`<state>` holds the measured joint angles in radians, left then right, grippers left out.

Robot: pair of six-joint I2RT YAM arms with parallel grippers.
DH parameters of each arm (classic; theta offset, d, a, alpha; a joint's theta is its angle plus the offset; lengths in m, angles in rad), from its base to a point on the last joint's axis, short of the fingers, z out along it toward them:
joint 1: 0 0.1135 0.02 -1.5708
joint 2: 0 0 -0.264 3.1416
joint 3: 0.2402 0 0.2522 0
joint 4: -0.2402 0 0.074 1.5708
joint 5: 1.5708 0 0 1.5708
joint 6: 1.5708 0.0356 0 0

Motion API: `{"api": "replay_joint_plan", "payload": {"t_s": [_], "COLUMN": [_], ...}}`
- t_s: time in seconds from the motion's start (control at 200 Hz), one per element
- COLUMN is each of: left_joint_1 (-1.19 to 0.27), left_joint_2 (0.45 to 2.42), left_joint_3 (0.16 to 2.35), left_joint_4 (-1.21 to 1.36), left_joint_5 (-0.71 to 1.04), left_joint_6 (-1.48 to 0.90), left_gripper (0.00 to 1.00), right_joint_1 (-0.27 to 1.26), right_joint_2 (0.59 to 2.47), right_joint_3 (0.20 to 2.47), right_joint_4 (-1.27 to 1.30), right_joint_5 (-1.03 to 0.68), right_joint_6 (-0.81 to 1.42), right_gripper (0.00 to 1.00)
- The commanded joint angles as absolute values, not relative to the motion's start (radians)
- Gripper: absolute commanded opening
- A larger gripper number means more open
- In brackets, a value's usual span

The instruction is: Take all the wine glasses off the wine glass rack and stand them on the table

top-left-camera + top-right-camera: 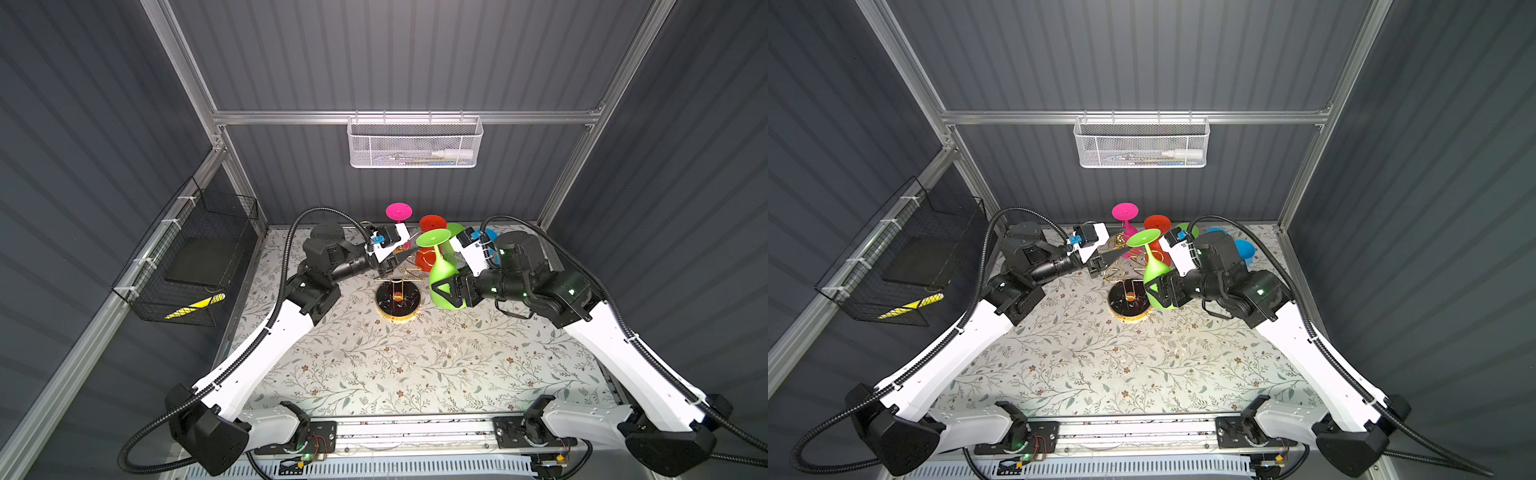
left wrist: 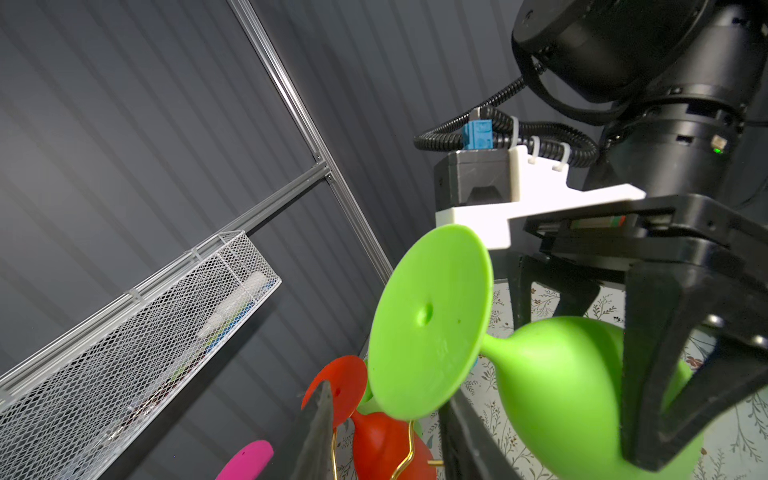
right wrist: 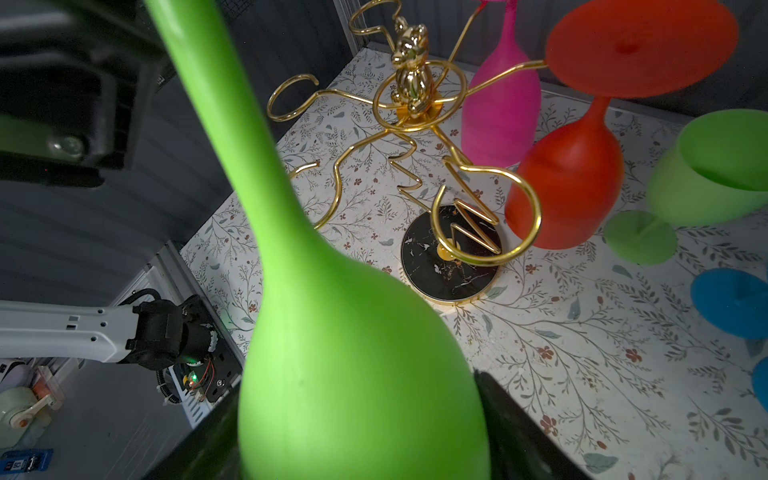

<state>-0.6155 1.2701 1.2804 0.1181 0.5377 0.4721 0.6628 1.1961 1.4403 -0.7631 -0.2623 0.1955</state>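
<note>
The right gripper (image 1: 445,291) is clamped across the bowl of the green glass (image 1: 443,272), which it holds upside down, foot up and tilted, just beside the rack (image 3: 415,110) on its right. In the right wrist view the stem runs clear of every gold loop, so the glass looks to be off the rack; whether its rim touches the table (image 1: 415,374) I cannot tell. The hold itself is the first worry: the jaws press on a smooth, rounded bowl, and a quick swing could let it twist or slide out. Next comes the broad green foot (image 2: 428,320), which sits near the red glass (image 3: 569,183) hanging on the rack and near the left gripper (image 1: 400,261). A careless lift or turn could clip either one. The left gripper's jaws stand part-way apart at the green foot, with the rack wire only beyond them. If they snag the wire while leaving, the light stand could tip and shed the red glass and the pink glass (image 3: 500,116). Farther out, a second green glass (image 3: 715,166) and blue glasses (image 3: 731,303) stand on the table close to the right arm, and a wide retreat could knock them over.
</note>
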Motion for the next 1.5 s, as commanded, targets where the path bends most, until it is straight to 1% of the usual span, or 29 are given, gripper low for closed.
{"api": "replay_joint_plan", "payload": {"t_s": [0.0,0.13,0.25,0.345,0.395,0.43,0.5,0.58,0.705,0.825,0.925,0.94,1.025,1.151,1.351,1.446,1.496], "left_joint_1": [-0.627,-0.633,-0.637,-0.638,-0.638,-0.638,-0.639,-0.638,-0.638,-0.640,-0.638,-0.638,-0.637,-0.638,-0.638,-0.637,-0.638], "left_joint_2": [1.278,1.284,1.284,1.284,1.283,1.280,1.273,1.262,1.238,1.217,1.200,1.200,1.190,1.182,1.173,1.175,1.174], "left_joint_3": [1.274,1.276,1.282,1.286,1.290,1.292,1.294,1.289,1.273,1.246,1.226,1.223,1.207,1.188,1.167,1.171,1.173], "left_joint_4": [0.131,0.126,0.117,0.105,0.098,0.094,0.094,0.091,0.092,0.096,0.115,0.120,0.138,0.156,0.176,0.172,0.172], "left_joint_5": [0.528,0.530,0.529,0.528,0.529,0.528,0.525,0.517,0.475,0.418,0.343,0.338,0.337,0.286,0.263,0.258,0.258], "left_joint_6": [0.501,0.503,0.505,0.507,0.506,0.504,0.498,0.490,0.459,0.378,0.249,0.232,0.157,0.077,0.032,0.025,0.022], "left_gripper": [0.43,0.41,0.32,0.20,0.12,0.07,0.00,0.00,0.00,0.00,0.00,0.00,0.00,0.00,0.00,0.00,0.00], "right_joint_1": [0.679,0.693,0.701,0.704,0.706,0.706,0.706,0.706,0.703,0.677,0.624,0.615,0.551,0.468,0.397,0.380,0.369], "right_joint_2": [1.201,1.210,1.215,1.215,1.215,1.214,1.208,1.194,1.159,1.103,1.040,1.030,0.967,0.890,0.800,0.779,0.775], "right_joint_3": [1.458,1.457,1.456,1.451,1.450,1.448,1.442,1.432,1.409,1.370,1.314,1.304,1.240,1.176,1.102,1.086,1.079], "right_joint_4": [-0.743,-0.737,-0.734,-0.728,-0.727,-0.726,-0.718,-0.699,-0.655,-0.591,-0.510,-0.495,-0.410,-0.338,-0.285,-0.280,-0.275], "right_joint_5": [-0.282,-0.284,-0.288,-0.288,-0.288,-0.290,-0.291,-0.287,-0.270,-0.283,-0.325,-0.364,-0.436,-0.508,-0.564,-0.562,-0.558], "right_joint_6": [0.208,0.211,0.217,0.222,0.225,0.226,0.233,0.239,0.256,0.277,0.312,0.319,0.366,0.415,0.460,0.465,0.468], "right_gripper": [0.61,0.60,0.61,0.63,0.64,0.66,0.71,0.77,0.90,0.99,0.99,0.99,0.99,0.99,0.98,0.95,0.92]}}
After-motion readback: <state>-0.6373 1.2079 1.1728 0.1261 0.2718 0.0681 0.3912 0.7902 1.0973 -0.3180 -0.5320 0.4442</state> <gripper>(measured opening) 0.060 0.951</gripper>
